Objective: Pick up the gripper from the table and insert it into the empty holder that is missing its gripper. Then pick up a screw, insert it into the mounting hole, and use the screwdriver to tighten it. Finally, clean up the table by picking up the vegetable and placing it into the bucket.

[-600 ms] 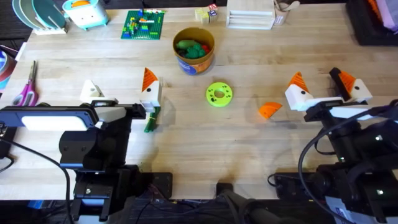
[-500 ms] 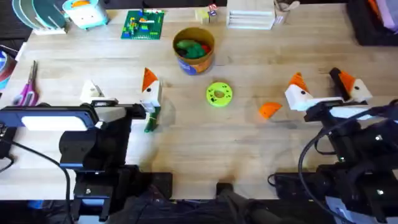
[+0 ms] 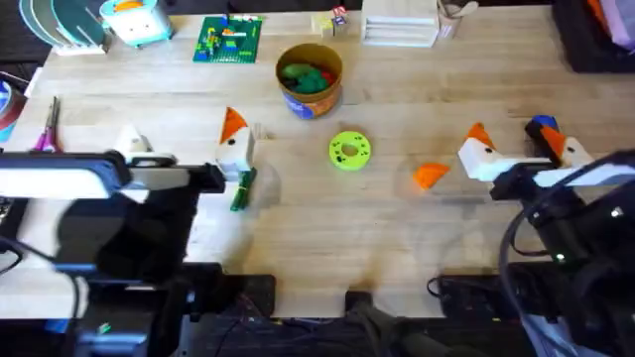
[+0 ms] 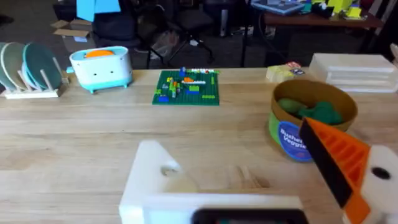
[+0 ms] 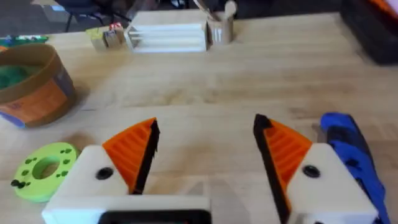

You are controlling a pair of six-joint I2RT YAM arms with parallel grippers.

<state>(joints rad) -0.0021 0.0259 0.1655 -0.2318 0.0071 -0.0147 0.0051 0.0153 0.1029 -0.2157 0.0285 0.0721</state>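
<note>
With both arms' jaws spread and nothing between them, the loose orange finger pad (image 3: 430, 176) lies on the desk (image 3: 397, 228) at the right gripper's (image 3: 516, 149) nine o'clock, seemingly within easy reach for pickup.

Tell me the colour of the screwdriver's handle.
Bright blue; the screwdriver shows best in the right wrist view, lying beside the right gripper.

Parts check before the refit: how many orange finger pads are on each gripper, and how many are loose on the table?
On the left gripper: 1
On the right gripper: 2
Loose pad on the table: 1
Total: 4
</note>
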